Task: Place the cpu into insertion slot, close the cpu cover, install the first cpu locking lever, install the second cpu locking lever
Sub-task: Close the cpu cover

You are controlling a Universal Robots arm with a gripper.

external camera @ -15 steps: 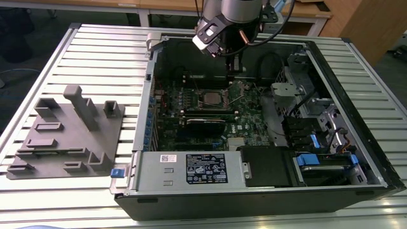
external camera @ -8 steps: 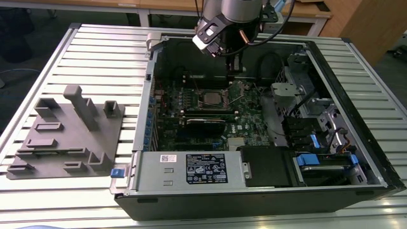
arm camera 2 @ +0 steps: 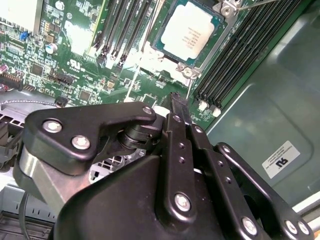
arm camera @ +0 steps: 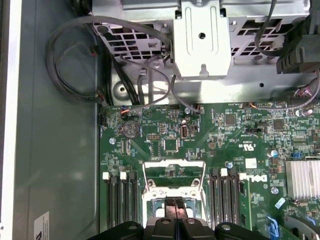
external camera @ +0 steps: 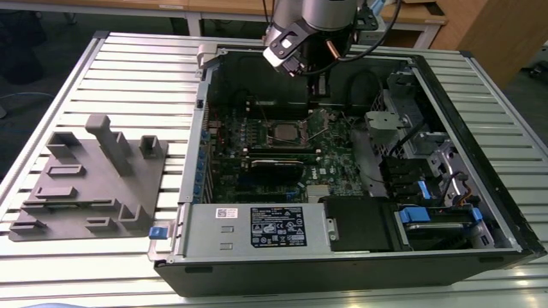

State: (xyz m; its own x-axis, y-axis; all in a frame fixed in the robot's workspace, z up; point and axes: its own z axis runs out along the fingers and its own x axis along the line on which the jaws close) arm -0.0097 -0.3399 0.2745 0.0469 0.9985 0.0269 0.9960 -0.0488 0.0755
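Observation:
The cpu, a small square chip with a pale metal top, lies flat in its socket on the green board. The cpu cover, a thin silvery frame with a window, stands tipped back from the socket on its hinge. My gripper is shut with nothing between its fingers. It hovers over the hinge end of the socket, a little above the board, as both wrist views show. In the exterior view the gripper hangs inside the case behind the socket. A thin wire lever juts out beside the socket.
The open computer case lies on a slatted table. Memory slots flank the socket. A drive cage with cables stands at the exterior view's right. A white-labelled grey box sits at the front. A grey fixture block rests outside the case.

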